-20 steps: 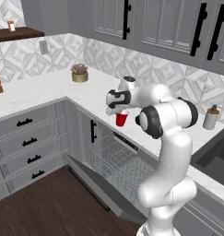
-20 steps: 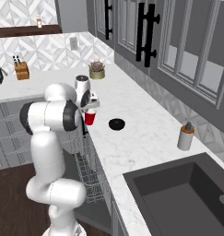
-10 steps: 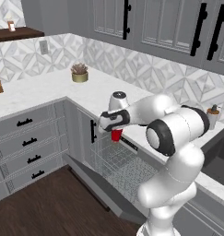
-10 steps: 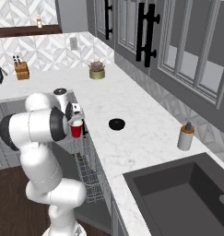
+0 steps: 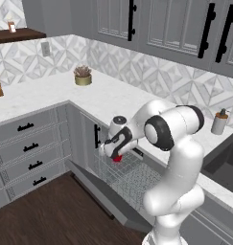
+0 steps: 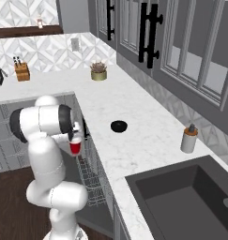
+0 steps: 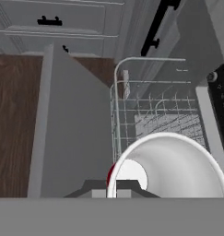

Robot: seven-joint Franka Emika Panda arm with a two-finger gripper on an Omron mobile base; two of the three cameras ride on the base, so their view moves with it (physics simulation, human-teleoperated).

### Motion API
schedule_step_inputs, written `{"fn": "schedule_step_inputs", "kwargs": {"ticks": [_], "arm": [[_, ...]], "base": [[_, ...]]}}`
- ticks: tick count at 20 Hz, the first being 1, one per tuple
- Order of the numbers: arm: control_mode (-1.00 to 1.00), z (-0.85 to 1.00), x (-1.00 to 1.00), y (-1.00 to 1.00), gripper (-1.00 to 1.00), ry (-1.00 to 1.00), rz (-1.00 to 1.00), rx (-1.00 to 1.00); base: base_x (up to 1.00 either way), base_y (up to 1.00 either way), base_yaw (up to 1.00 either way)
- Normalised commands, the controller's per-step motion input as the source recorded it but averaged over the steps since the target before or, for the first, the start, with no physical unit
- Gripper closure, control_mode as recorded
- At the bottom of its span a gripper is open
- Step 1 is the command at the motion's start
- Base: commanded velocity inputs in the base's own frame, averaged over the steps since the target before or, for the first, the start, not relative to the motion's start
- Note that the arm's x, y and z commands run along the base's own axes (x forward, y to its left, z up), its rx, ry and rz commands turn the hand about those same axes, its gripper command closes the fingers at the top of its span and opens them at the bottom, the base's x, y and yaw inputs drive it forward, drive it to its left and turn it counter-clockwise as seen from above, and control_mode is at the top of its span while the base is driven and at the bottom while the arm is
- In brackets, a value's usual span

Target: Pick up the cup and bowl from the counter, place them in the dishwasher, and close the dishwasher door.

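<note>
1. Fingers of the white arm's gripper are clamped narrow on the small red tapered plastic cup, which hangs at the middle of the left base view, over the pulled-out grey wire rack.
2. From the right base view the cup sits at centre left: red wall, white rim uppermost, roughly upright, just off the counter edge and above the rack.
3. Looking along the hand, the cup takes the lower right, its wide white rim and white inside turned to the camera, with a sliver of red wall at its lower left.
4. Behind the cup there, the wire rack has thin grey tines and a raised rim, and no dish can be seen in the part that shows.
5. Lying open, the flat grey dishwasher door slopes down toward the dark wood floor at the lower left of the left base view.
6. At the middle of the right base view, the small low round black bowl rests on the white marble-look counter, well apart from the cup.
7. Right of centre, a grey soap dispenser bottle stands near the dark sink.
8. A small potted plant sits in the upper left of the left base view, at the counter's back.
</note>
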Motion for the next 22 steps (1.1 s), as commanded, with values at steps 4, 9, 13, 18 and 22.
{"fn": "schedule_step_inputs", "kwargs": {"ticks": [4,9,13,18,22], "arm": [[-1.00,-0.70,0.00,0.20,1.00,0.00,0.00,0.03],[-1.00,-0.50,0.00,0.21,1.00,0.00,-0.07,0.00],[-1.00,-0.49,0.04,0.13,1.00,0.00,-0.14,0.00],[-1.00,-0.45,0.21,0.03,1.00,0.00,-0.12,0.00],[-1.00,-0.36,0.13,0.02,1.00,-0.04,-0.16,0.00]], "base": [[0.00,0.00,0.00],[0.00,0.00,0.00],[0.00,0.00,0.00],[0.00,0.00,0.00],[0.00,0.00,0.00]]}}
